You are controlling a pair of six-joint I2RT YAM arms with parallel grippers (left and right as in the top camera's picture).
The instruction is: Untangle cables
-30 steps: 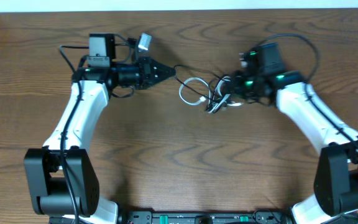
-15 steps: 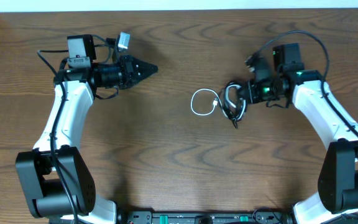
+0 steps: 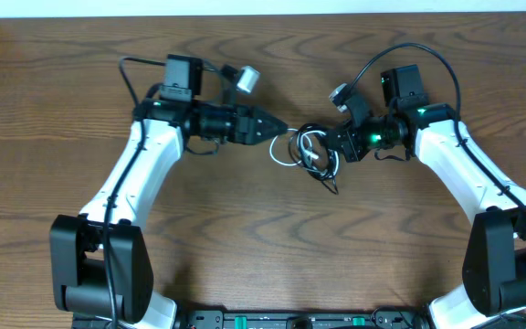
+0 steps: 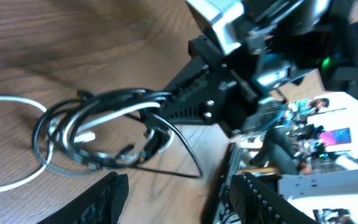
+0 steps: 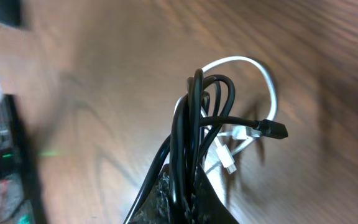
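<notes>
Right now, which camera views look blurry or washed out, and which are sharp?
Overhead: sharp and evenly lit, only soft shadows on the table beside the arms. Left wrist: black cables fairly crisp, its own fingers blurred, bright washed-out room at right. Right wrist: cables in focus, table behind smeared soft.

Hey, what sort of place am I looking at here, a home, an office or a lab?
Probably a robotics lab bench: a left arm and right arm are mounted at a wood-grain table with a tangle of cables between them, and the left wrist view shows blurry office-like screens behind.
</notes>
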